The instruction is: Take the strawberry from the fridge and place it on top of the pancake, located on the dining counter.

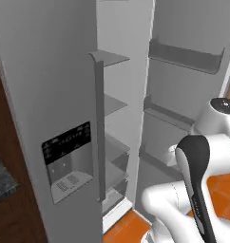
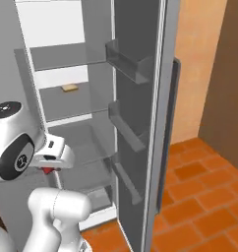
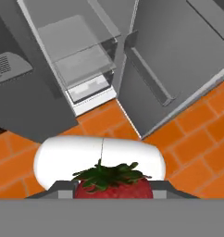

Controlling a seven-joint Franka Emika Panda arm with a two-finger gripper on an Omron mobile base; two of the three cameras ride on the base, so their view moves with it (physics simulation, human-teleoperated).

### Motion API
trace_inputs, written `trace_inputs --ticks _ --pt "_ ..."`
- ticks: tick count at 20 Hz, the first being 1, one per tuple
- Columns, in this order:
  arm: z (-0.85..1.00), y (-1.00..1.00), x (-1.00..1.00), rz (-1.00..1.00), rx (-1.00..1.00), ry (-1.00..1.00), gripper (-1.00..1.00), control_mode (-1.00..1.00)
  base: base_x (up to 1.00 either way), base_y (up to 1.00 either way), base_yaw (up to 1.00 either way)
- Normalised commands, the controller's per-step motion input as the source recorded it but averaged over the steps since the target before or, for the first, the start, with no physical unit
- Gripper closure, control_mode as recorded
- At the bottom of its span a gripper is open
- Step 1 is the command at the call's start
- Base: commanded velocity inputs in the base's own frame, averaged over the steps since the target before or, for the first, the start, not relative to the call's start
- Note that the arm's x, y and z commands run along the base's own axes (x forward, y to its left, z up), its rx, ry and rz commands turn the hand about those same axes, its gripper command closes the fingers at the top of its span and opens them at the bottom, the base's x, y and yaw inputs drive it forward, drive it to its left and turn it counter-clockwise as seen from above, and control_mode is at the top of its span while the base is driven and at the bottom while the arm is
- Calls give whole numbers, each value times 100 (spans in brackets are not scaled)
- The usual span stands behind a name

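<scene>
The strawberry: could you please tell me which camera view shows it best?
The hand view: the strawberry sits close up at the bottom, red with green leaves, between the fingers. The right base view gives just a red speck under the hand; I cannot pick it out in the left base view.

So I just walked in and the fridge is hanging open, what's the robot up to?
The white arm's gripper is shut on a small red strawberry with a green leafy cap, held in front of the tall light-grey fridge. The fridge's right door stands open over the orange tiled floor. A flat tan slab lies on a glass shelf inside.
</scene>
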Motion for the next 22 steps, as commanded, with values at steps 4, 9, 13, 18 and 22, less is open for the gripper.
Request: trace_inputs --ticks 4,9,13,18,22 --pt "0 0 0 0 0 0 100 100 -72 1 -78" --pt "0 0 0 0 0 0 100 100 -35 0 -89" --pt "0 0 0 0 0 0 100 100 -10 -1 -93" --pt "0 0 0 0 0 0 100 100 11 -23 -80" --pt "0 0 0 0 0 0 100 100 57 -1 -27"
